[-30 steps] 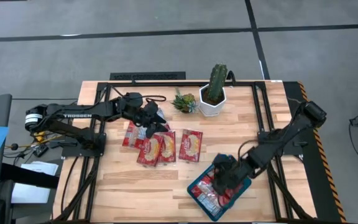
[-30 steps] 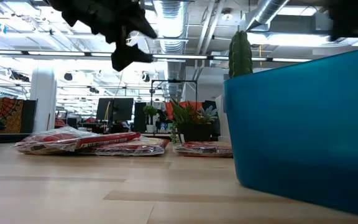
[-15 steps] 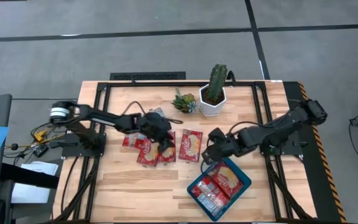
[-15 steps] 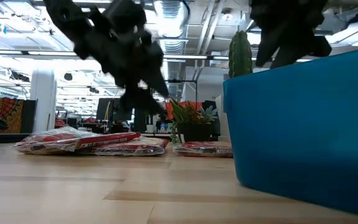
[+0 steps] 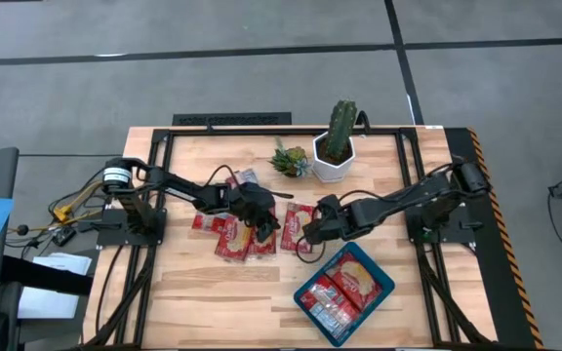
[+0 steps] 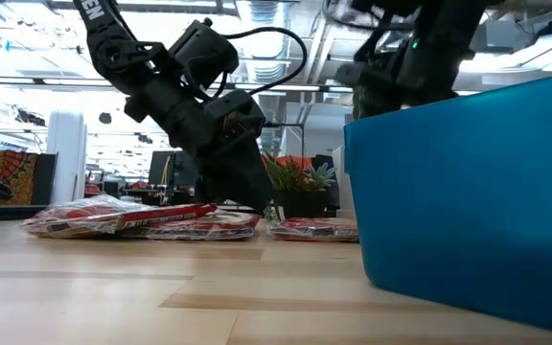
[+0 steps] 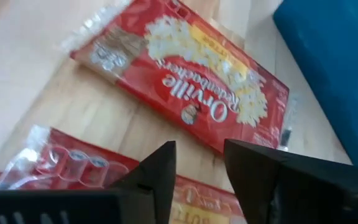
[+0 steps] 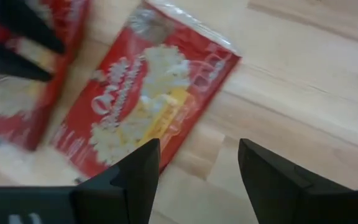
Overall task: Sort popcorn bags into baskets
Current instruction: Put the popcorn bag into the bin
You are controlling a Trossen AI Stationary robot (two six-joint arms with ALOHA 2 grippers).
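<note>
Two grippers lowered over popcorn bags mid-table. Right gripper (image 5: 309, 231), fingers spread, poised at separate bag (image 8: 148, 118); one finger best slid under edge. Left gripper (image 5: 265, 225), fingers parted, above overlapped bags (image 5: 246, 234). Teal basket (image 5: 380, 290) near, partly filled.

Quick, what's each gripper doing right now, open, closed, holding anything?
Left gripper: open, empty, low over the popcorn bags.
Right gripper: open, empty, at the separate popcorn bag.
</note>
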